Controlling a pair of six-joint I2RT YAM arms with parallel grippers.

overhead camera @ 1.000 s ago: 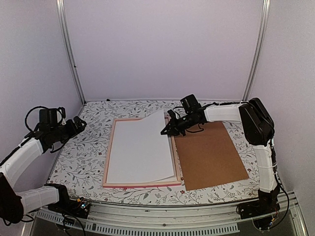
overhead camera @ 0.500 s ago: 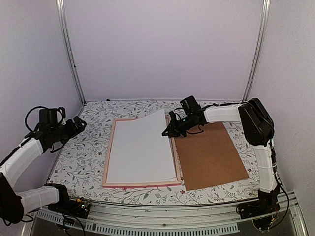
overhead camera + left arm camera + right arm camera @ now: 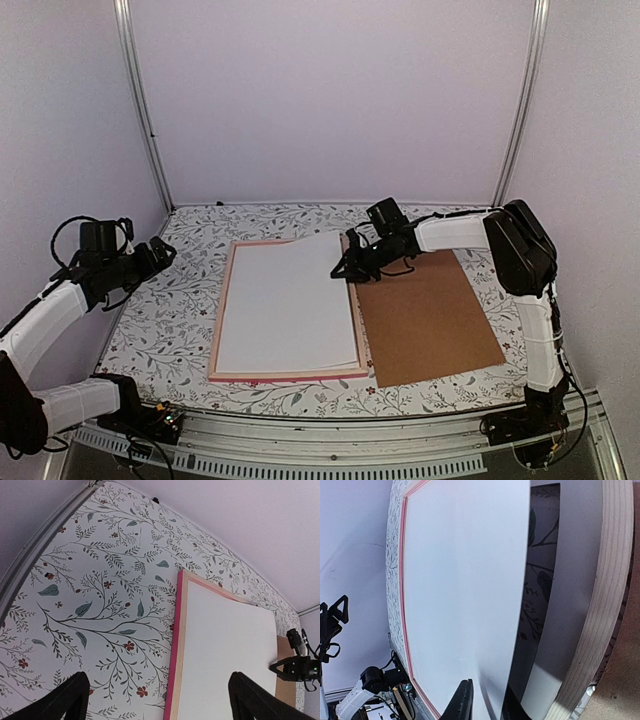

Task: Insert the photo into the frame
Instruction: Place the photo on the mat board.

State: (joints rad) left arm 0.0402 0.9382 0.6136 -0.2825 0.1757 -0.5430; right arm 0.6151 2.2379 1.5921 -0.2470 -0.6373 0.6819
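The photo (image 3: 288, 305) lies face down over the frame (image 3: 222, 300), so only its white back shows and the canyon print is hidden. Its far right edge is still raised a little above the pink frame. My right gripper (image 3: 343, 268) is opening at that edge, with one finger (image 3: 464, 702) on top of the sheet (image 3: 465, 580) and the other under it, beside the frame's wooden rim (image 3: 607, 580). My left gripper (image 3: 165, 250) is open and empty above the table, left of the frame. In the left wrist view its gripper (image 3: 160, 692) straddles the frame's left border (image 3: 176, 645) and the photo (image 3: 230, 645).
The plain brown backing board (image 3: 430, 315) lies flat on the floral table just right of the frame, under my right arm. Metal posts and white walls close the back and sides. The right gripper also shows in the left wrist view (image 3: 287, 666).
The photo's raised far right corner has come down towards the frame, and my right gripper has lowered with it. The left arm has not moved.
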